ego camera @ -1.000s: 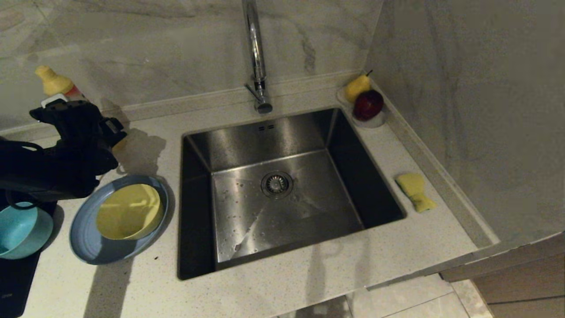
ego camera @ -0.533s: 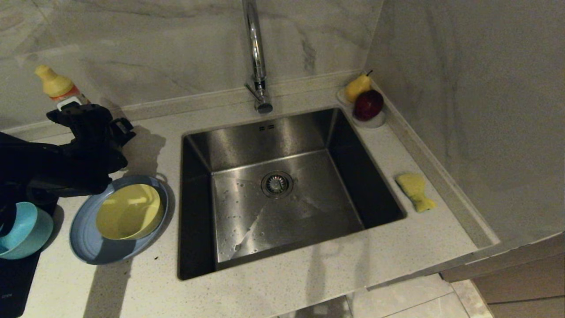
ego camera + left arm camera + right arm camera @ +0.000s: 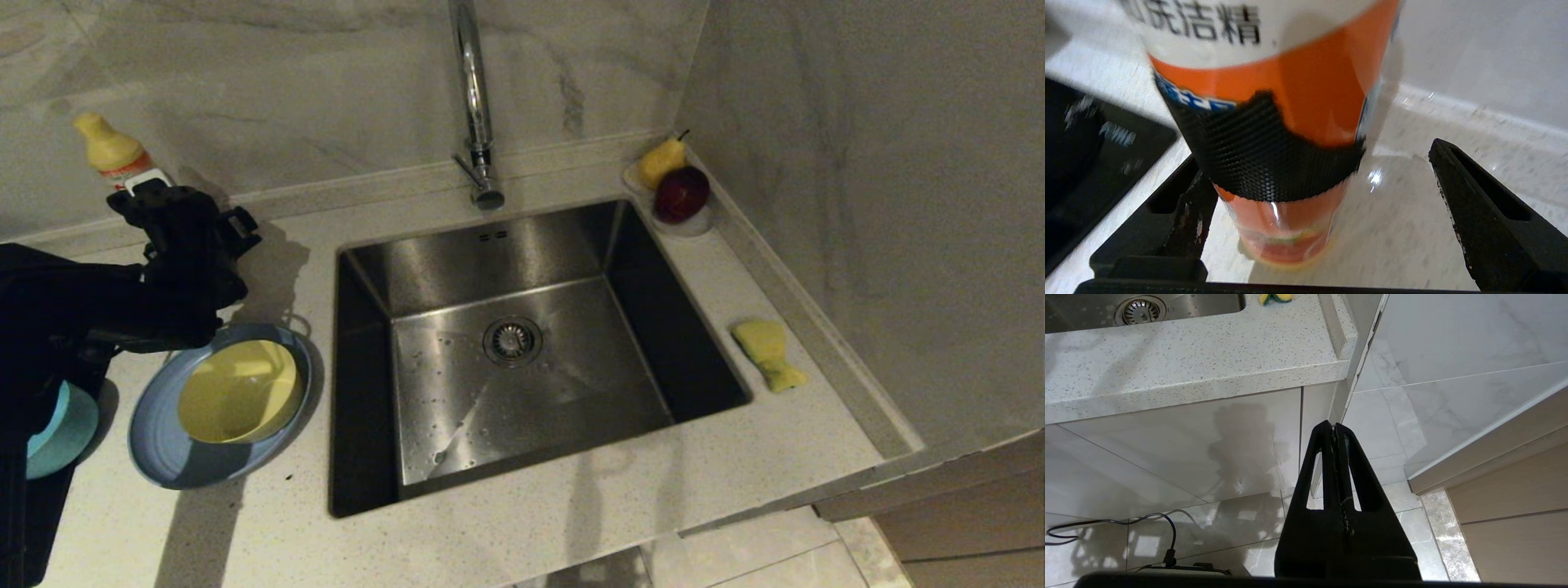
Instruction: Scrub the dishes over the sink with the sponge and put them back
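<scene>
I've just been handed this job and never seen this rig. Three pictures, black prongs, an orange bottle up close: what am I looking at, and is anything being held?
It is a two-armed robot at a kitchen counter. The wide picture is from its head; the other two are from cameras on its wrists. The black prongs are gripper fingers. The left gripper is open around the orange bottle at the back left, not gripping it. The right gripper is shut, empty, out past the front counter edge, higher than the counter top. On the counter: the sink, a blue plate with a yellow bowl in it, a teal bowl, the sponge on the right, and a fruit dish.
</scene>
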